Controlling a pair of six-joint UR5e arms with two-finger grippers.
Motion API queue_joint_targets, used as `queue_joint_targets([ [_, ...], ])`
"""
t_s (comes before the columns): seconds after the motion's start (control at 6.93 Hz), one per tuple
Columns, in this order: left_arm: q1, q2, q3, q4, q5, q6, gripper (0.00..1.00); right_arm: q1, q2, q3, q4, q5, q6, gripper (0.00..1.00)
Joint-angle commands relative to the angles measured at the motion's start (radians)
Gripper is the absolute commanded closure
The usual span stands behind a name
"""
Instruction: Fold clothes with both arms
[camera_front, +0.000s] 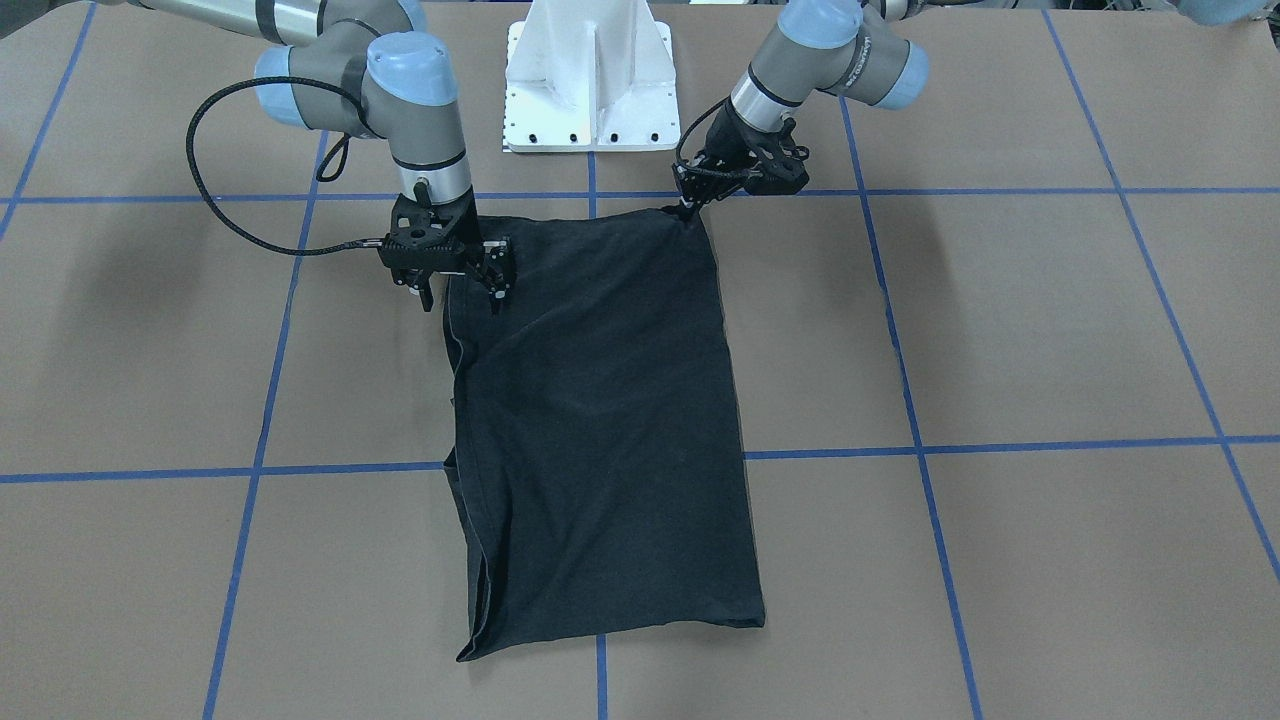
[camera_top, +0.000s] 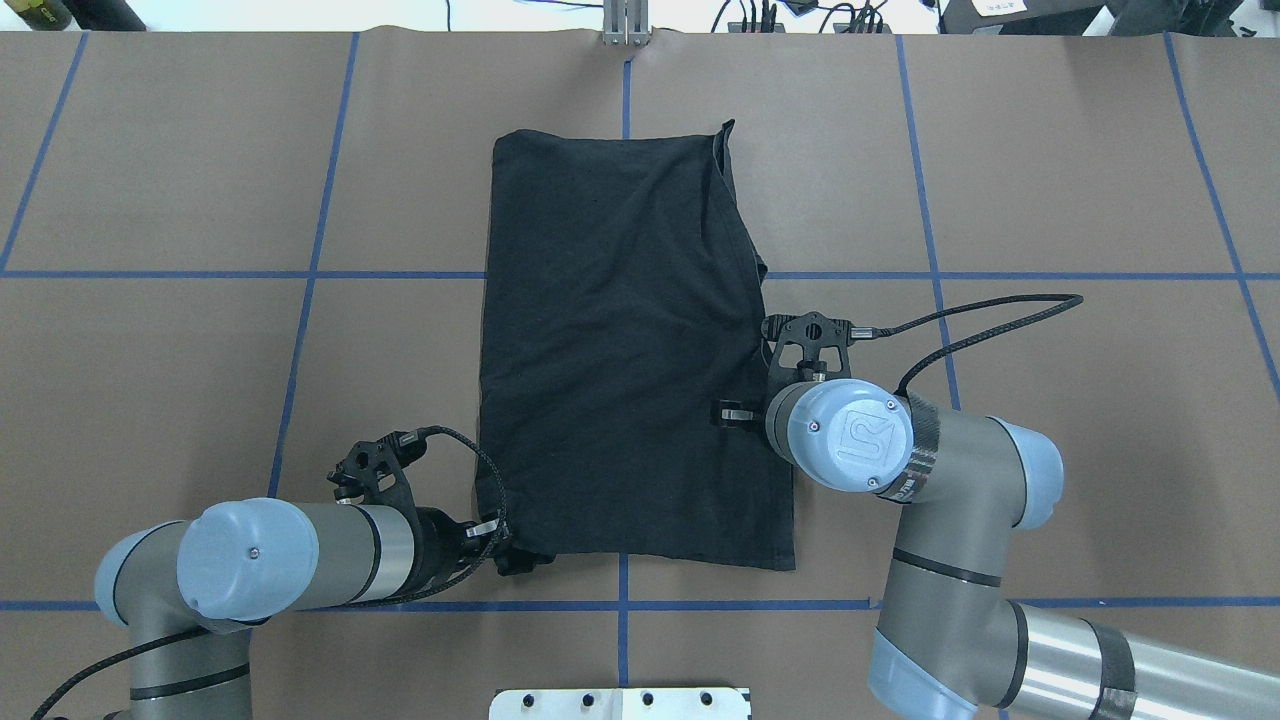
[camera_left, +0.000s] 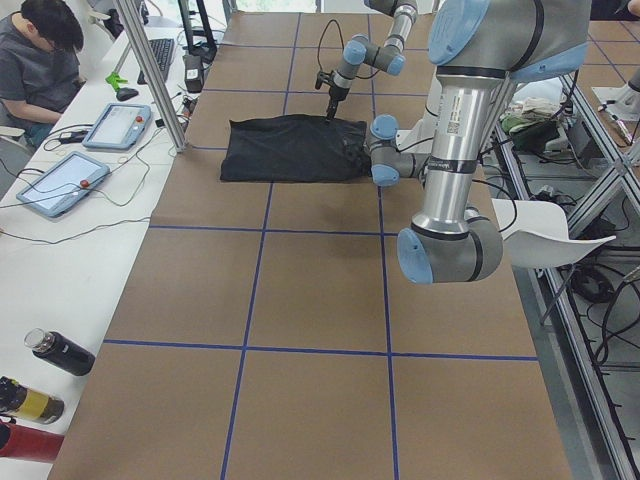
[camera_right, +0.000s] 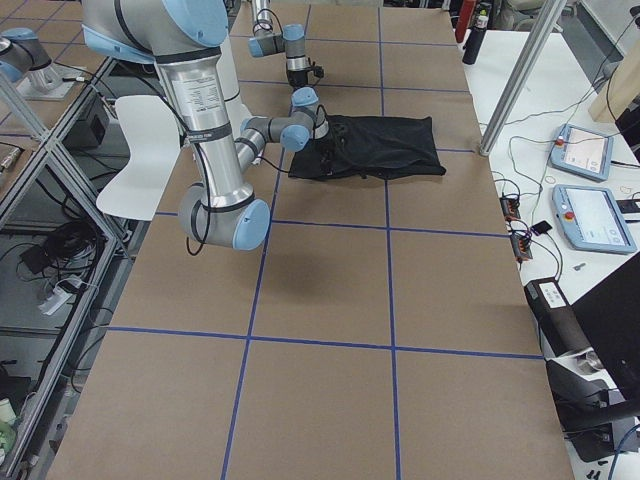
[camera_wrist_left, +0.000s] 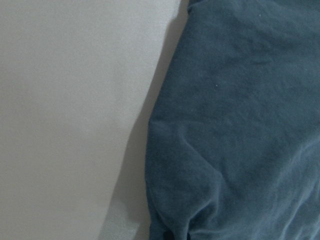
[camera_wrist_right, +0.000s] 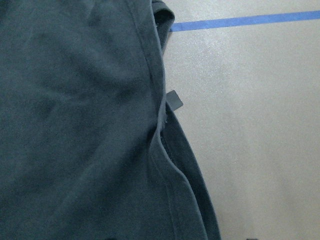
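— Starting with the left gripper (camera_top: 508, 556)?
— Down at the shirt (camera_top: 620, 340) corner nearest the robot on the left side; seemingly clenched on that corner, tapering to a single tip there in the front view.
— And the shirt?
— Lies flat on the table (camera_top: 200, 200), midway between the two arms; already narrowed to a long black rectangle with no sleeve sticking out and no graphic showing; runs lengthwise away from the robot; shows some wrinkles and a layered seam along the right edge.
— So, lengthwise folds done?
— Judging by that shape, yes; left to do, probably, the crosswise fold, bringing the near end over onto the far end.
— Moving right, to the right gripper (camera_front: 462, 297)?
— Hangs low over the right edge, further from the robot than the left gripper, not at the near right corner; with fingers (camera_front: 497, 288) spread wide, straddling the hem and grasping nothing; impossible to tell whether touching the cloth.
— Ready to lift, then?
— Not yet, by the look of things; with only one corner held, needs a second grip on the right side before raising the near end evenly.
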Motion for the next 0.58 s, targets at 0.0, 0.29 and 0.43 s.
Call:
queue_joint_targets([
  [0.0,-0.001,0.001,0.0,0.0,-0.002,0.001,1.0,-0.01,0.003,-0.009,0.0,-0.021,0.002,0.21],
  [0.29,-0.001,0.001,0.0,0.0,-0.002,0.001,1.0,-0.016,0.003,-0.011,0.0,-0.021,0.002,0.31],
  [0.43,-0.001,0.001,0.0,0.0,-0.003,0.001,1.0,-0.024,0.002,-0.011,0.0,-0.024,0.002,0.31],
])
